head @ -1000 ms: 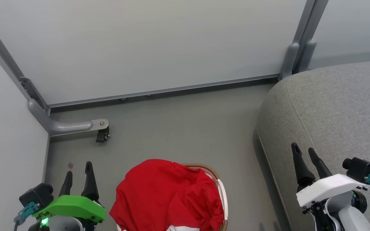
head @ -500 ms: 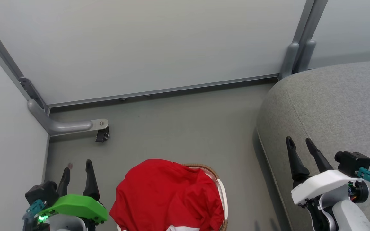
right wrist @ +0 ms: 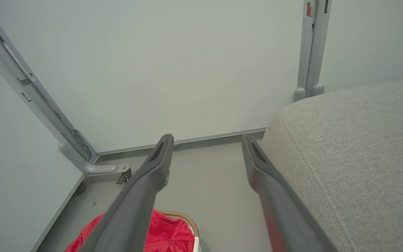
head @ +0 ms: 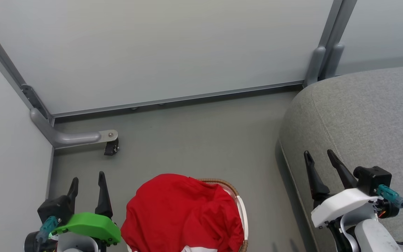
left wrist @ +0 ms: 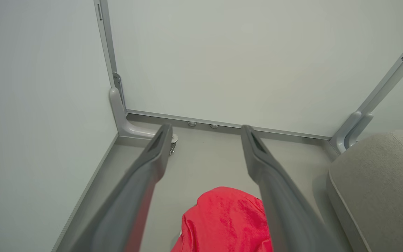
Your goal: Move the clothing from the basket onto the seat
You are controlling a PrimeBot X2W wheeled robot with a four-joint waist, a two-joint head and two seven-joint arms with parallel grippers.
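Observation:
Bright red clothing (head: 182, 213) is heaped in the basket (head: 240, 204), hiding most of it; a strip of brown woven rim and white wall shows at the right. The red pile also lies low in the left wrist view (left wrist: 224, 220) and the right wrist view (right wrist: 168, 232). The grey seat (head: 366, 115) fills the right side. My left gripper (head: 87, 178) hangs open to the left of the clothing, empty. My right gripper (head: 318, 155) is open over the seat's near left edge, empty. Both are apart from the clothing.
Pale partition walls close off the back and left. A grey metal foot with a black caster (head: 111, 148) juts onto the floor at the left corner. A grey post (head: 322, 61) stands behind the seat. Grey floor (head: 194, 140) lies between basket and wall.
The right gripper has shifted left and slightly up along the seat's edge. The left gripper has moved a little right and has turned slightly. The clothing has not moved.

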